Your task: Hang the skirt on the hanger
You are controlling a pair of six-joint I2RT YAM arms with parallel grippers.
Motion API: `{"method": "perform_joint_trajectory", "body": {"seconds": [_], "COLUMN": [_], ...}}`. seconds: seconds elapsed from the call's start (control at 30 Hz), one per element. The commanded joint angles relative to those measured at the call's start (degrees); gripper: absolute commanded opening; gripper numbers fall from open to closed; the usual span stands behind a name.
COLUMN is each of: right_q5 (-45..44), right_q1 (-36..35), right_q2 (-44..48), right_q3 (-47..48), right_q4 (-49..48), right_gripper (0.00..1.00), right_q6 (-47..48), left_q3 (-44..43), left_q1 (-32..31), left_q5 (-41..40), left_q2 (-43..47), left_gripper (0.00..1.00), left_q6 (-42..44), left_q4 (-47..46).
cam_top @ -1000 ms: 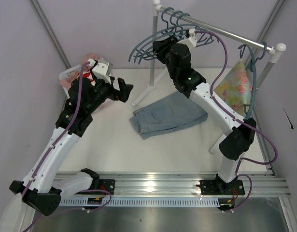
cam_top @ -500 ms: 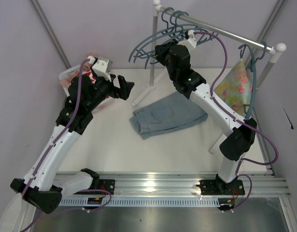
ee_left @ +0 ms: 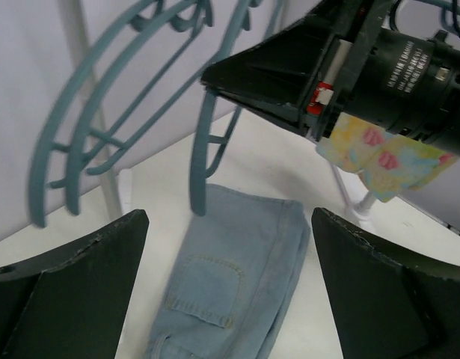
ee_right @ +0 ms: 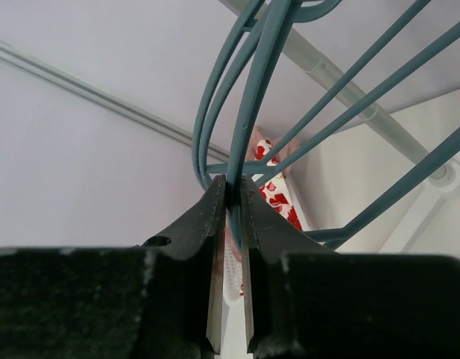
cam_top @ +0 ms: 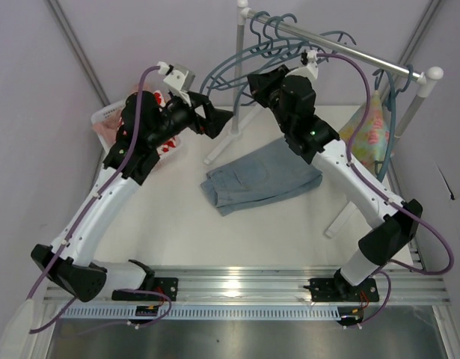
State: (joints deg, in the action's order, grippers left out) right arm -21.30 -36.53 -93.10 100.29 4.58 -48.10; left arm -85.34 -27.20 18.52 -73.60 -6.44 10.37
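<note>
Right pincer [ee_right: 228, 187]: pinching the hanger [ee_right: 252, 97] rim.
Left pincer [ee_left: 228, 224]: spread wide, near other hangers [ee_left: 72, 127].
Skirt [cam_top: 259, 178]: flat, open surface [cam_top: 177, 224] along its near edge.

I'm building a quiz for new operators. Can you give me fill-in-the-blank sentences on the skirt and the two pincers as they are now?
1. The skirt lies on the ___.
2. The right pincer is shut on a teal ___.
3. The left pincer is ___, holding nothing.

Missing words: table; hanger; open.
</note>
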Motion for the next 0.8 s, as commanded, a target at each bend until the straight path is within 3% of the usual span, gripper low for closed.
{"method": "perform_joint_trajectory", "body": {"seconds": [0.0,0.37,0.57,0.77], "right_q5": [3.37,11.45,11.9,12.25], "right_q1": [1.02,1.91,1.11,-0.03], "right_q2": [4.76,9.51,12.5,14.52], "right_q3": [-1.32,-6.77,-9.84,-11.52], "right_q4": [-3.53,-3.88,-5.79,-5.28], "right_gripper": [0.12,0.05,0.04,0.03], "right_q6": [-1.82,-5.95,-6.22,-5.69], "left_q3": [-3.86,-9.84,-13.18,-18.1], "left_q1": [-3.9,-6.55,-6.55,-6.55], "left_q5": [-0.5,0.9,4.23,4.77], "left_q2": [-1.71,-11.46,-15.51,-19.64], "left_gripper": [0.97,0.88,0.73,0.47], "left_q6": [1.94,3.27,4.07,4.33], "left_q4": [-3.16,-7.56,-8.35,-6.33]}}
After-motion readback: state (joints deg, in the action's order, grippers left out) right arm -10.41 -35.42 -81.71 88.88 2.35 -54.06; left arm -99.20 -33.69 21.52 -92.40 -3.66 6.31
